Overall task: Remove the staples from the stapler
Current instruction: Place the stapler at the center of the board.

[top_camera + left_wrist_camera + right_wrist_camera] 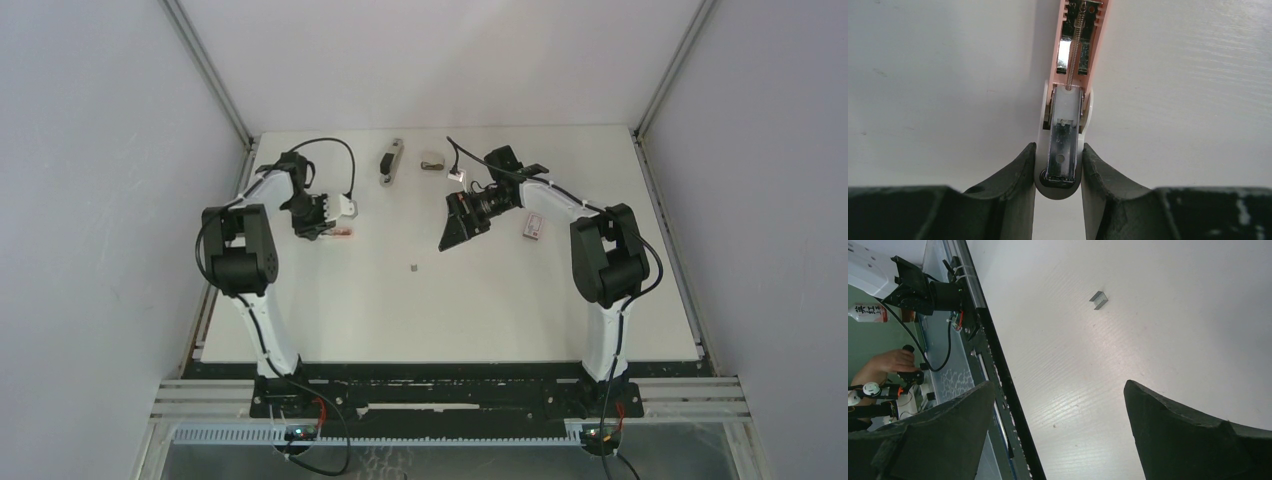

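Note:
My left gripper point(1058, 150) is opening around the end of a small pink-and-white stapler point(1065, 135). The stapler lies unfolded on the table, with its metal channel and feed spring point(1077, 45) facing up. I cannot tell whether staples lie in the channel. In the top view this gripper point(318, 230) is at the left with the pink stapler point(344, 233) beside it. A loose staple piece point(413, 267) lies mid-table and also shows in the right wrist view point(1099, 300). My right gripper point(450, 238) is open and empty above the table point(1058, 385).
A slim dark grey stapler point(390, 160) and a small grey tool point(431, 163) lie at the back. A red-and-white box point(533, 226) lies by the right arm. The right wrist view shows the table's near edge rail point(998, 370).

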